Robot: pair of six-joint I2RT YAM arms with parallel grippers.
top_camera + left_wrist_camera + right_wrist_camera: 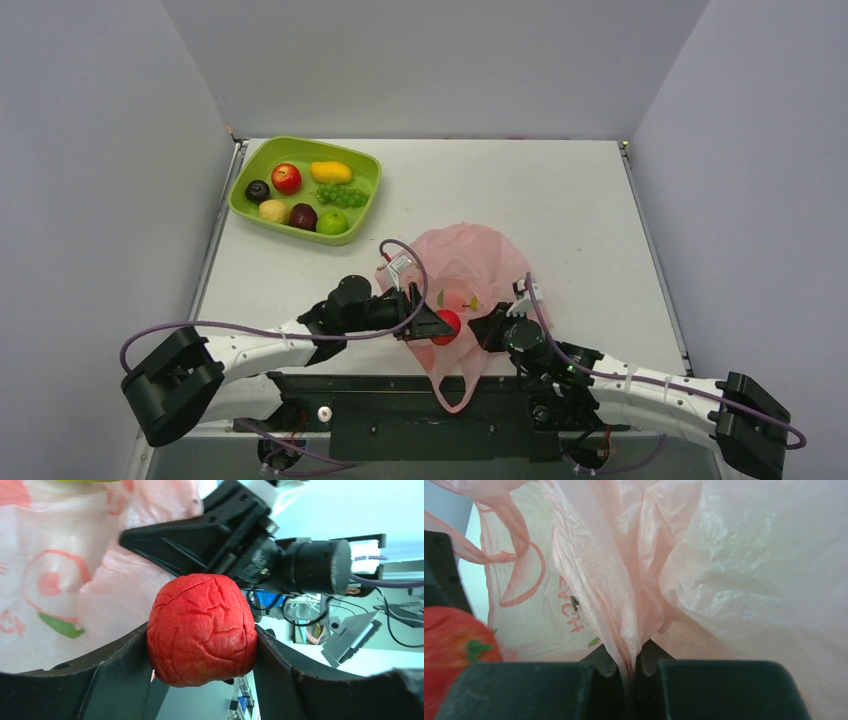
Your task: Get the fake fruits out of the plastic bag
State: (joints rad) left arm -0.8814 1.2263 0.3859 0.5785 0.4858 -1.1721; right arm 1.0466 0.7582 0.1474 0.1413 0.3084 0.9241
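Note:
The pink plastic bag [470,275] lies crumpled at the near middle of the table. My left gripper [440,326] is shut on a wrinkled red fruit [201,630], held at the bag's near left edge, outside the plastic. The same red fruit shows in the top view [446,325] and at the left of the right wrist view [454,650]. My right gripper [497,326] is shut on a pinched fold of the bag [629,645]. Other fake fruits lie in the tray: a dark plum [258,191], a red apple [286,178], a lemon [274,210], a dark red apple [303,216], a green apple [333,222].
A lime-green tray [368,190] stands at the back left, also holding a yellow-orange mango [331,172] and green grapes [342,196]. Grey walls enclose the table on three sides. A bag handle [455,385] hangs over the near edge between the arms.

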